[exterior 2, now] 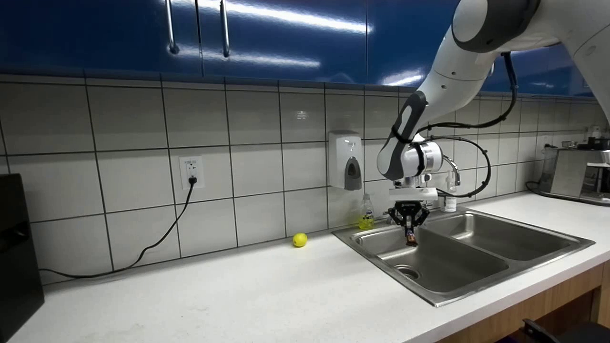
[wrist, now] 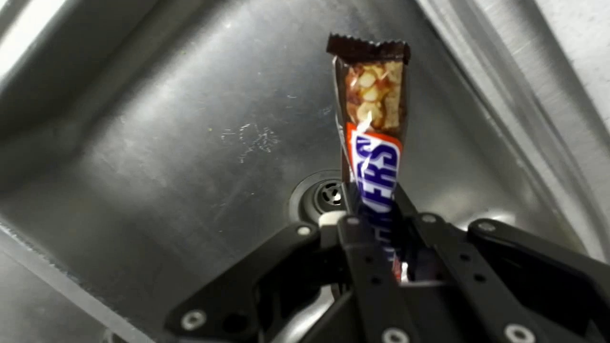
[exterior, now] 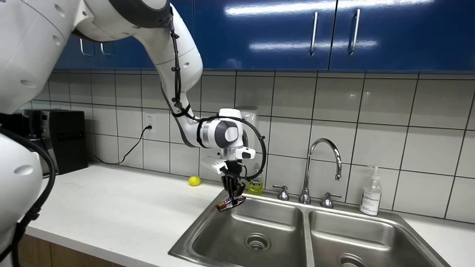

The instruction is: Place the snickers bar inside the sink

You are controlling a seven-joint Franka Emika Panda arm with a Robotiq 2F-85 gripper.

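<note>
The snickers bar [wrist: 374, 109] is a dark brown wrapped bar with a red, white and blue label. My gripper [wrist: 375, 200] is shut on it around its middle; the bar's near part is partly hidden between the fingers. In both exterior views the bar [exterior: 224, 205] [exterior 2: 411, 238] hangs in the gripper [exterior: 234, 198] [exterior 2: 408, 223], tilted slightly, above the basin beside the counter. The stainless steel sink [exterior: 222, 237] [exterior 2: 429, 262] has two basins. In the wrist view the sink floor [wrist: 214, 143] and a round drain [wrist: 314, 195] lie below the bar.
A chrome gooseneck faucet [exterior: 307, 174] stands behind the sink, with a handle on each side. A green soap bottle [exterior: 255, 186] is close behind the gripper. A sanitizer bottle [exterior: 371, 198] stands at the back. A yellow ball [exterior: 194, 181] [exterior 2: 299, 239] lies on the counter.
</note>
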